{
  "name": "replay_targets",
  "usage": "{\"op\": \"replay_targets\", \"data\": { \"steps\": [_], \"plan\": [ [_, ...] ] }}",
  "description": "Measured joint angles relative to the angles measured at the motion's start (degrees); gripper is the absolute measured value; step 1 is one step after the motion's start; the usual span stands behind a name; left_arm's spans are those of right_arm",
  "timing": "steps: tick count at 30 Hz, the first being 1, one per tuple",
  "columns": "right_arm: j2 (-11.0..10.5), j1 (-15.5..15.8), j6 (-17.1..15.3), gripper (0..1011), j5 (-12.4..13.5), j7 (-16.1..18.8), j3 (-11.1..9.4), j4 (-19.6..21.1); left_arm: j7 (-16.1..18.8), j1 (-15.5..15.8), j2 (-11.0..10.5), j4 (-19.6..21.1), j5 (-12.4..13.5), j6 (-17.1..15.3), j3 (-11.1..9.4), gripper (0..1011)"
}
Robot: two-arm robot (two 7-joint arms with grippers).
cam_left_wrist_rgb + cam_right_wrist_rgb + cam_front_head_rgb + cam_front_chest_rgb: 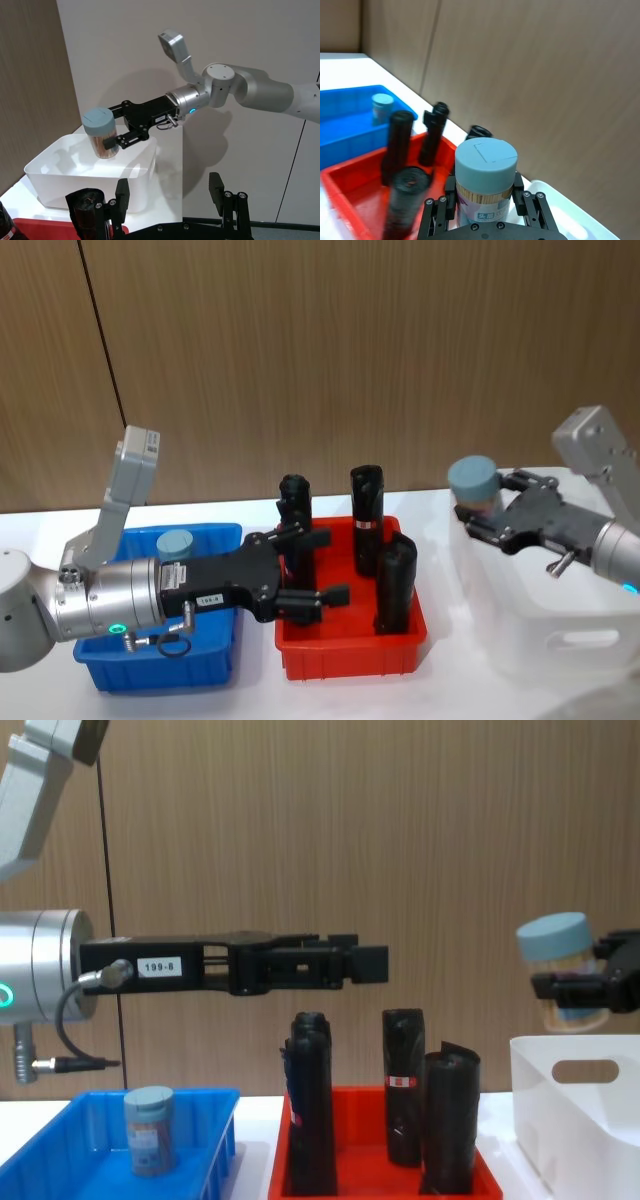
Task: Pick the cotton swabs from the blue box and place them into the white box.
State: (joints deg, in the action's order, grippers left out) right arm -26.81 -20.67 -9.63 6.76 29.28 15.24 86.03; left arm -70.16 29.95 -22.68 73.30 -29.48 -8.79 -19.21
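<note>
My right gripper [482, 508] is shut on a cotton swab jar [473, 483] with a grey-blue lid, holding it upright in the air over the left rim of the white box [560, 640]. The same held jar [101, 132] hangs above the white box [90, 175] in the left wrist view. Another cotton swab jar [174, 544] stands in the blue box [150, 670] at the left. My left gripper [330, 566] is open and empty, stretched out level above the red tray [350, 652], well clear of its contents in the chest view.
The red tray [370, 1175] between the two boxes holds several tall black wrapped rolls [403, 1085]. A wood-panelled wall stands close behind the table. The white box sits at the table's right end.
</note>
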Motion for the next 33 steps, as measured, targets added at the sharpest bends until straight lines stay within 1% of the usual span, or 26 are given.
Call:
{"op": "replay_targets", "data": {
  "steps": [2, 3, 6, 8, 11, 12, 15, 16, 18, 19, 20, 21, 23, 24, 25, 29, 30, 33],
  "plan": [
    [0.08, -0.43, -0.08, 650, 0.15, -0.25, -0.16, -1.05, 0.0, 0.0, 0.0, 0.0, 0.0, 0.0, 0.0, 1004],
    [0.23, -0.99, -0.17, 650, 0.27, -0.48, -0.29, -2.42, 0.0, 0.0, 0.0, 0.0, 0.0, 0.0, 0.0, 1004],
    [0.49, -1.76, -0.39, 650, 0.59, -0.86, -0.44, -4.39, 0.0, 0.0, 0.0, 0.0, 0.0, 0.0, 0.0, 1004],
    [0.87, -2.71, -0.58, 650, 0.81, -1.23, -0.53, -7.01, 0.0, 0.0, 0.0, 0.0, 0.0, 0.0, 0.0, 1004],
    [1.18, -3.41, -0.67, 650, 1.04, -1.43, -0.56, -8.97, 0.0, 0.0, 0.0, 0.0, 0.0, 0.0, 0.0, 1004],
    [1.42, -3.95, -0.73, 650, 1.09, -1.6, -0.56, -10.54, 0.0, 0.0, 0.0, 0.0, 0.0, 0.0, 0.0, 1004],
    [1.74, -4.64, -0.78, 650, 1.16, -1.8, -0.54, -12.64, 0.0, 0.0, 0.0, 0.0, 0.0, 0.0, 0.0, 1004],
    [1.99, -5.16, -0.79, 650, 1.23, -1.92, -0.48, -14.24, 0.0, 0.0, 0.0, 0.0, 0.0, 0.0, 0.0, 1004],
    [2.21, -5.58, -0.79, 660, 1.33, -2.09, -0.43, -15.61, 0.0, 0.0, 0.0, 0.0, 0.0, 0.0, 0.0, 1004],
    [2.45, -6.06, -0.77, 685, 1.37, -2.21, -0.39, -17.09, 0.0, 0.0, 0.0, 0.0, 0.0, 0.0, 0.0, 1004],
    [2.54, -6.24, -0.76, 701, 1.38, -2.23, -0.36, -17.66, 0.0, 0.0, 0.0, 0.0, 0.0, 0.0, 0.0, 1004],
    [2.65, -6.45, -0.73, 754, 1.38, -2.26, -0.33, -18.29, 0.0, 0.0, 0.0, 0.0, 0.0, 0.0, 0.0, 1004],
    [2.93, -7.0, -0.63, 789, 1.4, -2.41, -0.25, -20.03, 0.0, 0.0, 0.0, 0.0, 0.0, 0.0, 0.0, 1004],
    [3.01, -7.16, -0.59, 805, 1.41, -2.48, -0.23, -20.53, 0.0, 0.0, 0.0, 0.0, 0.0, 0.0, 0.0, 1004],
    [3.07, -7.3, -0.55, 859, 1.42, -2.53, -0.22, -20.97, 0.0, 0.0, 0.0, 0.0, 0.0, 0.0, 0.0, 1004],
    [3.45, -8.08, -0.39, 942, 1.45, -2.68, -0.14, -23.37, 0.0, 0.0, 0.0, 0.0, 0.0, 0.0, 0.0, 1004],
    [3.49, -8.17, -0.36, 986, 1.46, -2.7, -0.13, -23.66, 0.0, 0.0, 0.0, 0.0, 0.0, 0.0, 0.0, 1004],
    [3.59, -8.39, -0.29, 1002, 1.47, -2.77, -0.11, -24.32, 0.0, 0.0, 0.0, 0.0, 0.0, 0.0, 0.0, 1004]
  ]
}}
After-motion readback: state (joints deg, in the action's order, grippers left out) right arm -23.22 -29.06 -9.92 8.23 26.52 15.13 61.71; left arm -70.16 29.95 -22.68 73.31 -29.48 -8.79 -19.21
